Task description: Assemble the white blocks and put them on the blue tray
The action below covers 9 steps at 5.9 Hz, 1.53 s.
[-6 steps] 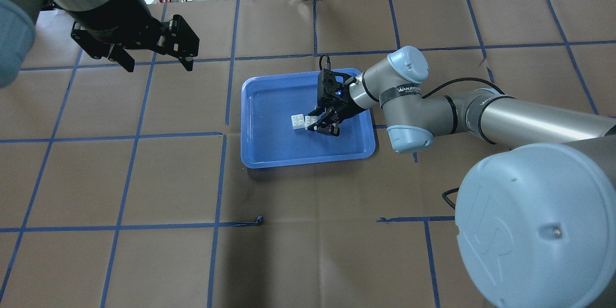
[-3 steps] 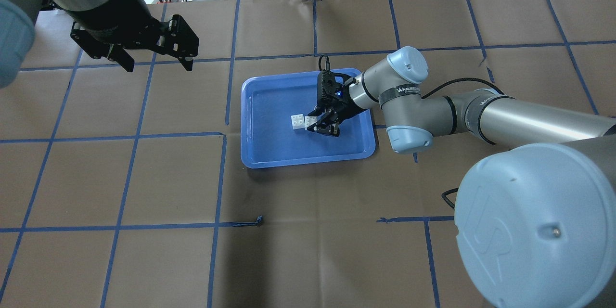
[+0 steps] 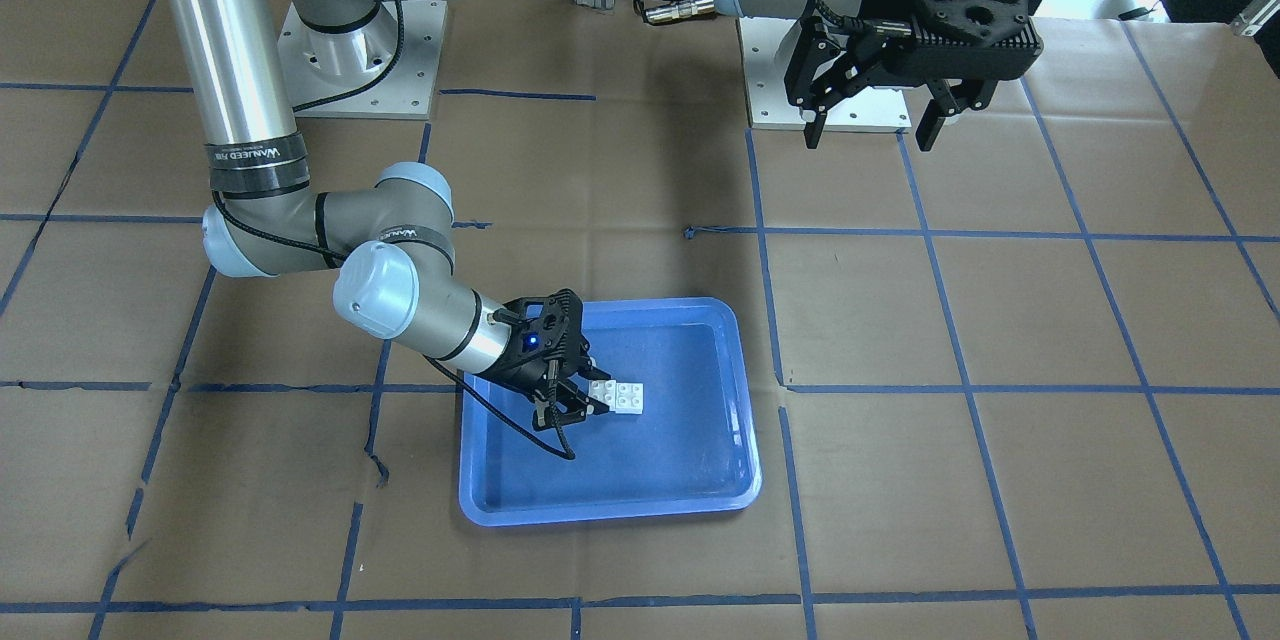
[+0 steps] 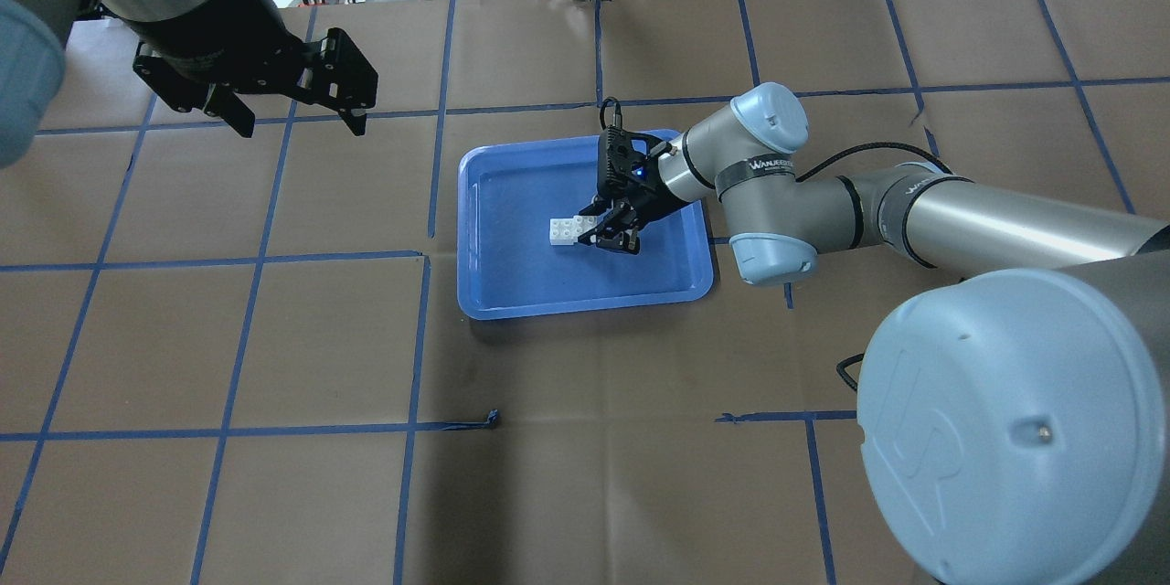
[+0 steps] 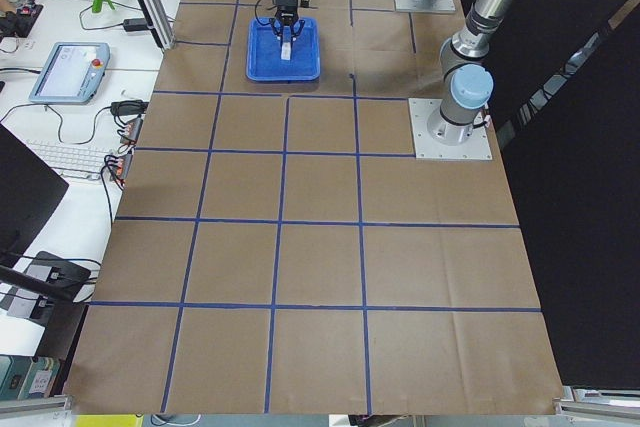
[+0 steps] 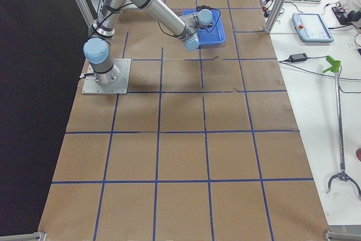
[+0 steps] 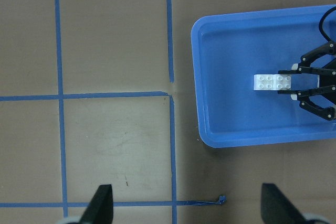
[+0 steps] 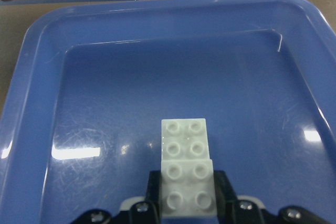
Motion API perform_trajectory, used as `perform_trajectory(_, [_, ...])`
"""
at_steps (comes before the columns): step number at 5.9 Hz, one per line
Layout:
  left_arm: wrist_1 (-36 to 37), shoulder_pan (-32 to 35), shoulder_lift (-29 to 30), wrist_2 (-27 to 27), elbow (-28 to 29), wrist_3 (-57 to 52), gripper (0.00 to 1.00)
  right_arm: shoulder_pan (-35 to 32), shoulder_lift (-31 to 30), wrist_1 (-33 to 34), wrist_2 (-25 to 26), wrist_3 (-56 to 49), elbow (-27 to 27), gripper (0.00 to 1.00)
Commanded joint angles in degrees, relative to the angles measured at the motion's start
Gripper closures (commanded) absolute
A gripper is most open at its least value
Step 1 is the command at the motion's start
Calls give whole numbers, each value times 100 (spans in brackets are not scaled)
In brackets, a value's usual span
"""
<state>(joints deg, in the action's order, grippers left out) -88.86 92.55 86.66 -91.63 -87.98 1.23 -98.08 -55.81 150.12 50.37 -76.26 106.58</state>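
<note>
Finding: I am clasping the white blocks (image 8: 187,174) with my right gripper (image 4: 594,232). Its fingers (image 8: 220,192) are pressing on either side of the nearer block. The two blocks are lying end to end and touching. The nearer one is appearing to sit slightly higher than the farther one, and I cannot tell whether they are properly locked together.

Location: the pair is sitting low over the floor of the blue tray (image 8: 31,77), near its middle. I cannot tell whether it is fully resting there.

My left gripper (image 3: 870,135) is hanging over bare table, well apart from the tray, spread wide and carrying nothing.

Assessment: I am judging the placing step to be in hand and the task to be close to its end. The next move is calling for the right fingers to part gently, then a straight lift away, so the pair is not dragged or tipped.
</note>
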Motion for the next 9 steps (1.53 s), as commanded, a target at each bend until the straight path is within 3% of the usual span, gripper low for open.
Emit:
perform_trajectory(1, [0,0,0,4,-9,0,1,-1,53,8,-1,14,3,66])
perform_trajectory(9, [0,0,-18,-4,-35,0,1,-1,79,9,-27,32,12,64])
